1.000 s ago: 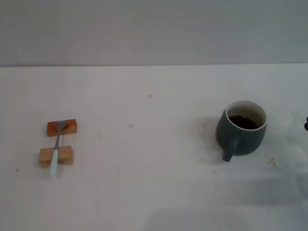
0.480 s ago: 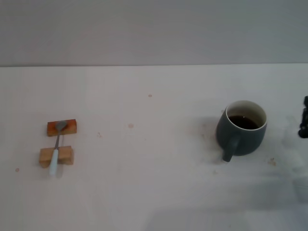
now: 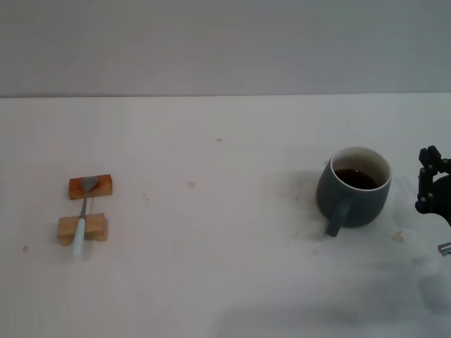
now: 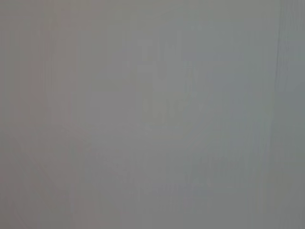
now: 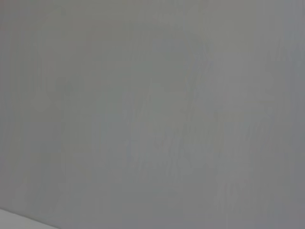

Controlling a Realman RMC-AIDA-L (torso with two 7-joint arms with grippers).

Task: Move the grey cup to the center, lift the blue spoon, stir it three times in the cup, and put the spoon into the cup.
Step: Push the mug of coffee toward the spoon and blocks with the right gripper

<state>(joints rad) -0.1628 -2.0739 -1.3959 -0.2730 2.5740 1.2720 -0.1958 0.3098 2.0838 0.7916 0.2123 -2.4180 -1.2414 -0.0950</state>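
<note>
The grey cup (image 3: 354,187) stands upright on the right side of the table in the head view, dark liquid inside, its handle turned toward the front left. Far to the left, the blue spoon (image 3: 82,217) lies across two small wooden blocks, its metal bowl on the orange block (image 3: 91,186) and its pale handle over the tan block (image 3: 82,228). My right gripper (image 3: 431,184) shows as a dark shape at the right edge, a short way to the right of the cup and apart from it. The left gripper is out of view. Both wrist views show only plain grey.
The white table (image 3: 225,253) has small specks and faint stains near the cup. A plain grey wall (image 3: 225,42) rises behind the table's far edge.
My right gripper has come in from the right edge and moved left toward the cup. The cup, spoon and blocks have not moved.
</note>
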